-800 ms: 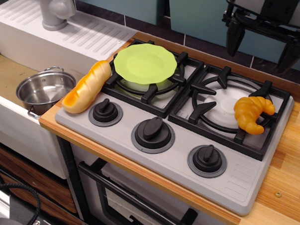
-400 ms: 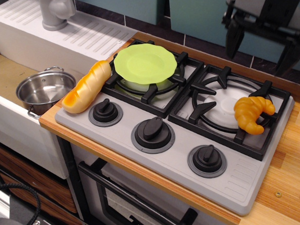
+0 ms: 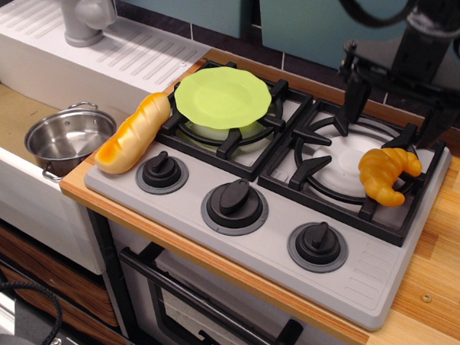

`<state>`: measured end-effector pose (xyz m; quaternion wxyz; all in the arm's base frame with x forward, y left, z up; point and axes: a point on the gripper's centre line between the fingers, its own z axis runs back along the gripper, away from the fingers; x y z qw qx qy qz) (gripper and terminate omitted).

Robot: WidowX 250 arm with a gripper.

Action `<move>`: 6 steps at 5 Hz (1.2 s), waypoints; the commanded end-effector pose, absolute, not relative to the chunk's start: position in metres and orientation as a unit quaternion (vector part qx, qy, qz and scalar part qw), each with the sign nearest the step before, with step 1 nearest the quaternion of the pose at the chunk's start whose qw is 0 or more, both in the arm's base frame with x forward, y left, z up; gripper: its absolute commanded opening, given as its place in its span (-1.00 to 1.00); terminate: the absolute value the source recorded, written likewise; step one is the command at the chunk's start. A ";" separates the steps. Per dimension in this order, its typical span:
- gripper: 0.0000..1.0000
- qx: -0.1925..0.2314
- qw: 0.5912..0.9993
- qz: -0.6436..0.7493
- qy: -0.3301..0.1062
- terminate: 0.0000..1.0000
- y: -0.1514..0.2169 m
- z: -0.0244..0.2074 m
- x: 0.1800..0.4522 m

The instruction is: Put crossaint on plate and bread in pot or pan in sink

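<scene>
Far to the left of the fingers (image 3: 393,111) and lower, the pot (image 3: 69,137) stands empty in the sink (image 3: 11,117). Nearer, but well apart from the fingers on the same side, the bread (image 3: 133,132) lies on the left edge of the stove (image 3: 266,220), with its flat cut end over the wooden counter (image 3: 438,304). It looks like stiff, light, glossy plastic, so I think it may slip; a hold across the middle, where the ridges are, seems safest. Next comes the plate (image 3: 222,97), on the left burner grate, empty, to the left of the fingers. The fingers are spread wide and hold nothing; they hang over the back of the right burner. Just below them and slightly toward the front, the crossaint (image 3: 387,174) rests on the right grate. It is also smooth and hard in appearance, probably light. I would close on its thick middle, across the curve, not on the pointed ends.
</scene>
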<state>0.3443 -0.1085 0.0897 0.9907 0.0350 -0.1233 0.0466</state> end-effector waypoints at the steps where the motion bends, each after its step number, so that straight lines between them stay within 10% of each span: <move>1: 1.00 0.014 0.986 0.043 -0.162 -1.00 -0.112 0.086 0.360; 6: 1.00 0.011 0.984 0.071 -0.163 -1.00 -0.117 0.060 0.345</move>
